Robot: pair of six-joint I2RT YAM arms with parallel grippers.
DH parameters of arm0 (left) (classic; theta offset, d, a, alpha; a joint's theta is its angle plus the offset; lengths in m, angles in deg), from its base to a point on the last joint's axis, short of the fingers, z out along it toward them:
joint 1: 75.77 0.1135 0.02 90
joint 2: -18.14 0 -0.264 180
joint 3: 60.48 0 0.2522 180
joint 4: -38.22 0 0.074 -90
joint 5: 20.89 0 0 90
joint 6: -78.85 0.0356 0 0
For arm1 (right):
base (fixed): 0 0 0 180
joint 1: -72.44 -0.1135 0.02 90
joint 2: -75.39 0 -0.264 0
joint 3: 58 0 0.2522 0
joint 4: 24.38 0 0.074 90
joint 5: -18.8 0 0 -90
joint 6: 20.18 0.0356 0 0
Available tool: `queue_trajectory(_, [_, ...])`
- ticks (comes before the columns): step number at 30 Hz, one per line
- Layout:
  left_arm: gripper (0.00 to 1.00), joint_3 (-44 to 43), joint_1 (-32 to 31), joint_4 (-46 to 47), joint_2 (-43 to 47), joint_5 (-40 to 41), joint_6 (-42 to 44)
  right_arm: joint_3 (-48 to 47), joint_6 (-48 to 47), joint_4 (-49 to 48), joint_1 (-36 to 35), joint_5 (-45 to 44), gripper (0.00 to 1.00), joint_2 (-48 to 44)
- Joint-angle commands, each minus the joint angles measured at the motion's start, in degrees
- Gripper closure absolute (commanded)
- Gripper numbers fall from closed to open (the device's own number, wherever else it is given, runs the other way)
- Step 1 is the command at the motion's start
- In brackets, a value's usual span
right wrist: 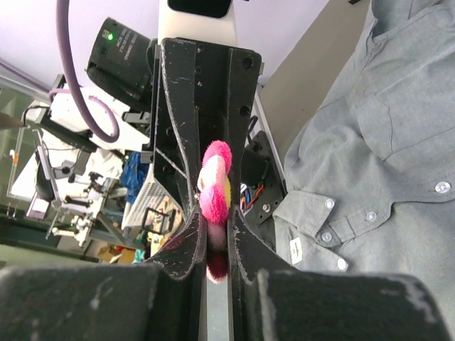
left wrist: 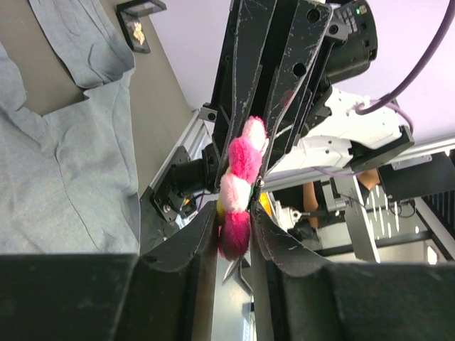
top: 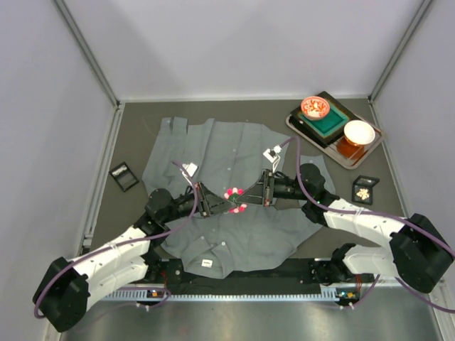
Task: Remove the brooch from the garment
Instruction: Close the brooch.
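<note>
The grey button-up garment (top: pixel 234 149) lies spread flat on the dark table. The brooch (top: pixel 234 199), a fluffy pink, white and yellow piece, is held in the air above its middle, with no cloth on it in either wrist view. My left gripper (top: pixel 222 204) is shut on its one end (left wrist: pixel 237 234), with a metal pin (left wrist: pixel 238 268) showing below. My right gripper (top: pixel 250 193) is shut on the other end (right wrist: pixel 215 206). The two grippers face each other tip to tip. The garment also shows in the left wrist view (left wrist: pixel 64 170) and the right wrist view (right wrist: pixel 384 121).
A tray (top: pixel 304 128) at the back right holds a red bowl (top: pixel 315 107), a white bowl (top: pixel 359 132) and a green box (top: pixel 331 122). Small black boxes lie at the left (top: pixel 124 176) and right (top: pixel 365 188). Grey walls enclose the table.
</note>
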Motion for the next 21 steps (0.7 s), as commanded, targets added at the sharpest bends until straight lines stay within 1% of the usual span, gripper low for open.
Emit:
queue_trajectory(1, [0.74, -3.4, -0.1, 1.4, -1.9, -4.4, 3.1, -2.2, -2.0, -2.9, -0.8, 5.2, 1.00, 0.7])
queue_trajectory(3, [0.74, -5.2, -0.1, -0.8, -2.3, -6.3, 4.8, -2.3, -2.7, -1.4, -0.9, 5.6, 1.00, 0.8])
queue_trajectory(7, [0.73, -7.0, 0.0, -4.3, -1.9, -7.3, 7.6, -2.4, -3.3, -0.3, -0.8, 6.7, 1.00, 0.8])
queue_trajectory(12, [0.74, -8.4, 0.0, -7.6, -1.1, -7.2, 9.6, -2.9, -4.0, 2.0, -0.9, 6.4, 1.00, 0.8])
queue_trajectory(21, [0.74, -9.8, -0.1, -12.0, 0.1, -7.0, 12.9, -3.4, -3.4, 2.1, -0.9, 6.3, 1.00, 0.4])
